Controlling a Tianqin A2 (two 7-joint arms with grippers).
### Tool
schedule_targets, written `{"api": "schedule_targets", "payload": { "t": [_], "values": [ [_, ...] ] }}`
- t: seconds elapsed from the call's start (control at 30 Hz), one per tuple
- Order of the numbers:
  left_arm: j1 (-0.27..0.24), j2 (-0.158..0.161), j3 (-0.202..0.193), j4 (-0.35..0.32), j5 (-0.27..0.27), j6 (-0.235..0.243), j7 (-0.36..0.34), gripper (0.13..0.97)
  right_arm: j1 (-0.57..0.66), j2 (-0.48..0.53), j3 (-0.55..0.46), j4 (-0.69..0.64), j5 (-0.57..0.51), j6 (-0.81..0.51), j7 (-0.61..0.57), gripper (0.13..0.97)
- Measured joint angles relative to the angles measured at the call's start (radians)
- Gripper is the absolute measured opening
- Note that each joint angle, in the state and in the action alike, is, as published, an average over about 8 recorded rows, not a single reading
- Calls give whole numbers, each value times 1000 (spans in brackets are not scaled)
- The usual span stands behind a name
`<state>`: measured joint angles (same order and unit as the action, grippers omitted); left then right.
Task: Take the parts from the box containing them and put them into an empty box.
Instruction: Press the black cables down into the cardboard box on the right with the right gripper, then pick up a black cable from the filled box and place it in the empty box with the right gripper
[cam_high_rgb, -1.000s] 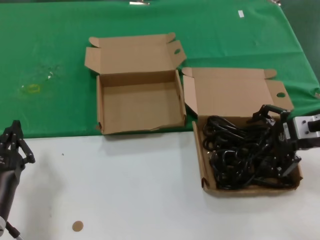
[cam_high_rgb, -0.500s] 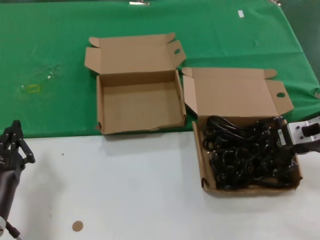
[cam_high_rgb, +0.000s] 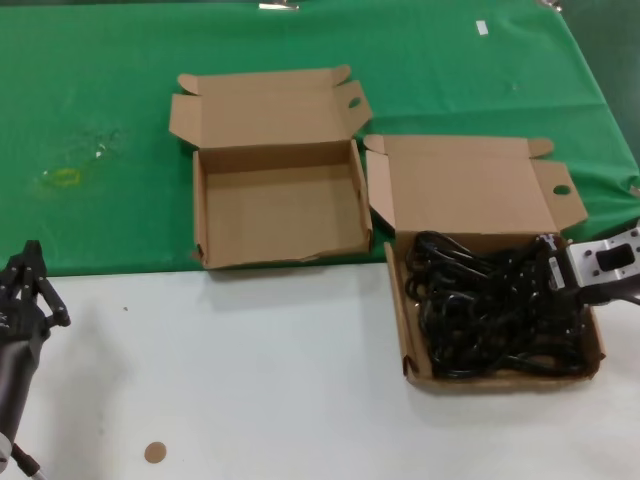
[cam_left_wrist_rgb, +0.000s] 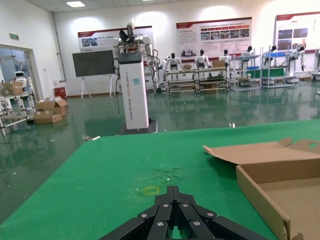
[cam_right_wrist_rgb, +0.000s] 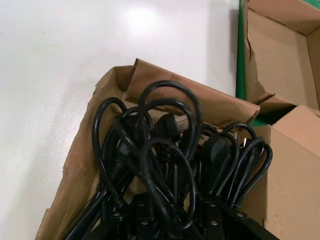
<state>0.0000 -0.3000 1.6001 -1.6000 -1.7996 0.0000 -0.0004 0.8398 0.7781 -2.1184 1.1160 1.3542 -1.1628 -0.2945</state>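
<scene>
The black power cables (cam_high_rgb: 490, 310) lie tangled in the right carton (cam_high_rgb: 400, 320), whose lid has a small round hole (cam_high_rgb: 562, 189). My right gripper (cam_high_rgb: 557, 292) is low at that carton's right side, down among the cables. In the right wrist view its fingers (cam_right_wrist_rgb: 139, 215) are partly closed with cable loops (cam_right_wrist_rgb: 165, 150) between them, and the gripper (cam_right_wrist_rgb: 175, 222) is closing. The empty carton (cam_high_rgb: 200, 215) with the oval hole (cam_high_rgb: 353, 102) stands to the left on the green cloth. My left gripper (cam_high_rgb: 25, 290) is parked at the front left, shut and empty (cam_left_wrist_rgb: 173, 190).
The green cloth (cam_high_rgb: 100, 100) covers the back half, the white table (cam_high_rgb: 250, 380) the front. A small brown disc (cam_high_rgb: 154, 452) lies near the front edge. A yellow mark (cam_high_rgb: 65, 177) is on the cloth. The empty carton's wall (cam_left_wrist_rgb: 260, 197) shows in the left wrist view.
My right gripper has dropped from above the pile down into the cables and shifted slightly left. The left arm has not moved.
</scene>
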Motion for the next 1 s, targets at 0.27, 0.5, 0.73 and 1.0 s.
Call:
{"api": "schedule_targets", "payload": {
  "t": [0.27, 0.5, 0.73, 1.0],
  "values": [
    [0, 0, 0, 0, 0, 0, 0, 144, 12, -2, 2, 0, -11, -13, 6, 312],
    [0, 0, 0, 0, 0, 0, 0, 144, 35, 12, 8, 26, -8, -58, 37, 226],
    [0, 0, 0, 0, 0, 0, 0, 144, 83, 14, 19, 50, 7, -106, 79, 223],
    [0, 0, 0, 0, 0, 0, 0, 144, 169, -34, 24, 23, 14, -128, 123, 221]
  ]
}}
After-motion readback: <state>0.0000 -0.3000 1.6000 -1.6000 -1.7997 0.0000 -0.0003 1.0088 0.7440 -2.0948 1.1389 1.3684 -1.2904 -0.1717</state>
